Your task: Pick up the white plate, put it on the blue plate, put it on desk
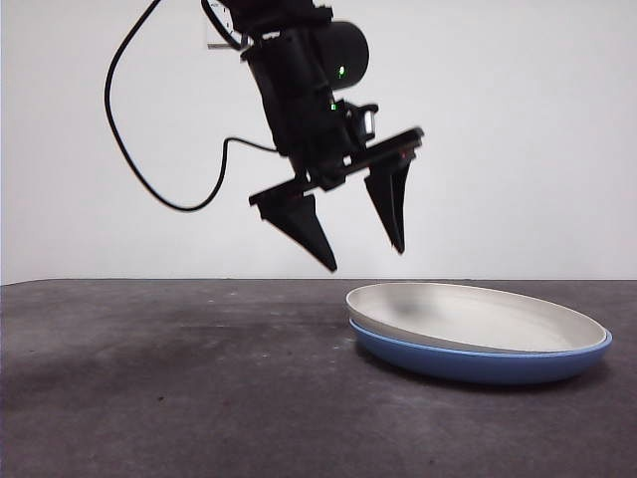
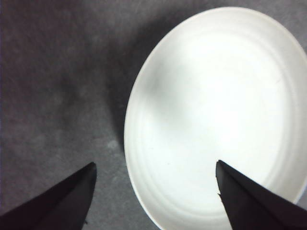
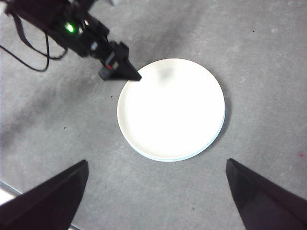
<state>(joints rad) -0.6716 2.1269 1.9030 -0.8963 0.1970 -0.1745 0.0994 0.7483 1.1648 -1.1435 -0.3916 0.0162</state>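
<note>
So at this point we had the white plate (image 1: 468,317) sitting nested on top of the blue plate (image 1: 478,363), both on the desk (image 1: 169,378), a bit off to one side of the front view, and the white one looked slightly tipped, with one edge riding higher than the other. Our left gripper (image 1: 366,249) was hanging in the air above the desk with its jaws spread wide and nothing in them, clear of the plates and not touching anything. The bit that mattered: in the left wrist view the white plate (image 2: 216,115) filled the space between and beyond the jaws, with its near rim lying roughly between the two tips, one jaw over the plate's inside and the other over bare desk (image 2: 53,96). So the rim was right below and just ahead of that gripper, which we figured was the spot to pinch if the plate had to come off again and go down on the desk. The right gripper (image 3: 156,191) was also wide open and empty, but it sat much higher and further back, looking down at the whole stack (image 3: 171,109) with only a sliver of blue (image 3: 221,123) showing at the edge. Left was clearly the nearer arm, so we'd have bet on that one making the move.
</note>
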